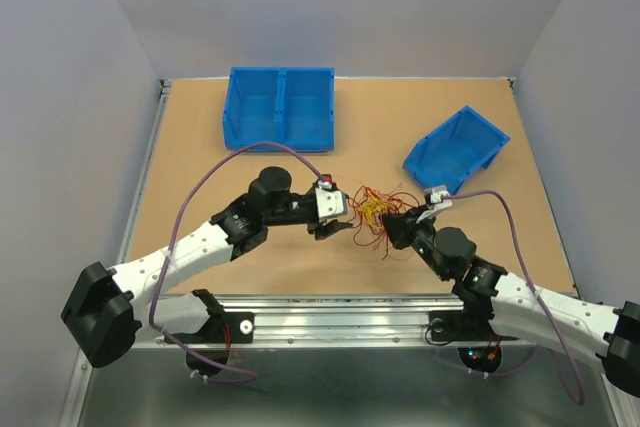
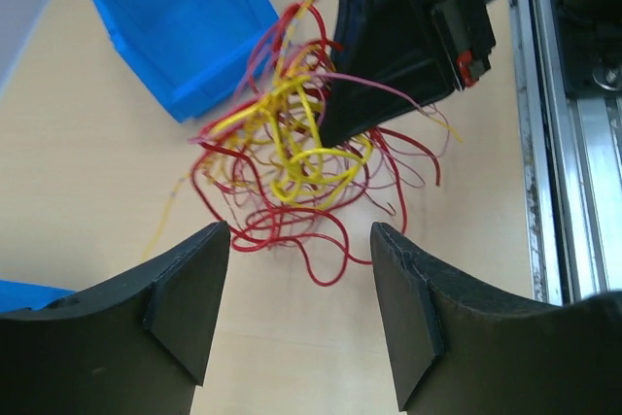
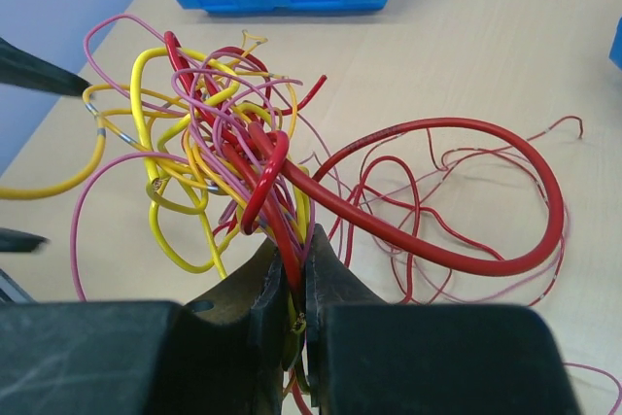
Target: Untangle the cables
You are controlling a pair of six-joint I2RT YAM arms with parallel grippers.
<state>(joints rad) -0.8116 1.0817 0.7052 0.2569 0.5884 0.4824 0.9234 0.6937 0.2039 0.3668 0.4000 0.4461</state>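
The cables (image 1: pixel 372 212) hang in one tangle of thin red, yellow and pink wires above the table between the two arms. From the right, my right gripper (image 3: pixel 296 240) is shut on a bundle of red, yellow and pink strands at the tangle's edge, and a red loop (image 3: pixel 466 128) arcs off to its right. My left gripper (image 2: pixel 299 230) is open just short of the cables (image 2: pixel 292 153), with bare table between its fingers. It touches no wire. In the left wrist view the right gripper (image 2: pixel 326 133) pokes into the far side of the tangle.
A two-compartment blue bin (image 1: pixel 280 107) stands at the back. A single blue bin (image 1: pixel 457 150) sits tilted at the back right, close behind the tangle. A metal rail (image 1: pixel 340 312) runs along the near table edge. Grey walls enclose three sides.
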